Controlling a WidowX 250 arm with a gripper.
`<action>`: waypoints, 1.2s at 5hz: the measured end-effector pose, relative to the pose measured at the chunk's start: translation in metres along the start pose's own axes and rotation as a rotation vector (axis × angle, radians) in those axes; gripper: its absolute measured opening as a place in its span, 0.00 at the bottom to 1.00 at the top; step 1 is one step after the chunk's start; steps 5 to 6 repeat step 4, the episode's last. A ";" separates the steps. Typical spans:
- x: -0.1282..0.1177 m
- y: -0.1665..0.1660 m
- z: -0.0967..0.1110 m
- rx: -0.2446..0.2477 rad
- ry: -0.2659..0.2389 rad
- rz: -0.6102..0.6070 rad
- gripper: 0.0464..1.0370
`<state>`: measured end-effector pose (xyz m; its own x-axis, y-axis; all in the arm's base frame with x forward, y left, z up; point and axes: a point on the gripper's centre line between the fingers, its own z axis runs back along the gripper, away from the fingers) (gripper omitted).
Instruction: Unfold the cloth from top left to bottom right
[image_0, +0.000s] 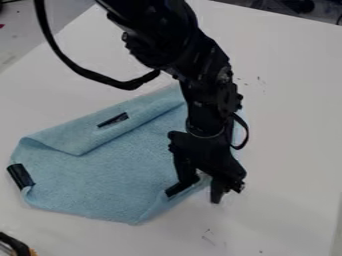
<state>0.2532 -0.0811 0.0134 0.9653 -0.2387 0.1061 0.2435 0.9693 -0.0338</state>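
The black gripper (204, 189) hangs down at the lower right edge of the light blue cloth (107, 175). Its fingers stand apart, one over the cloth's edge beside a black strip and the other just past that edge. The cloth lies on the white table, with a broad flap (80, 137) folded over along its upper left side. A black patch sits on this flap, and another wraps the left corner. The arm hides part of the cloth's right side.
The white table (287, 125) extends around the cloth, with small dark marks on its surface. A black and orange object (16, 245) is at the lower left edge of the view. Dark items lie beyond the table at the top right.
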 end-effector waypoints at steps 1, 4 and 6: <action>-0.003 -0.012 0.003 -0.005 0.011 0.012 0.97; -0.006 -0.022 0.025 0.028 0.030 0.014 0.96; -0.006 -0.022 0.025 0.028 0.030 0.014 0.96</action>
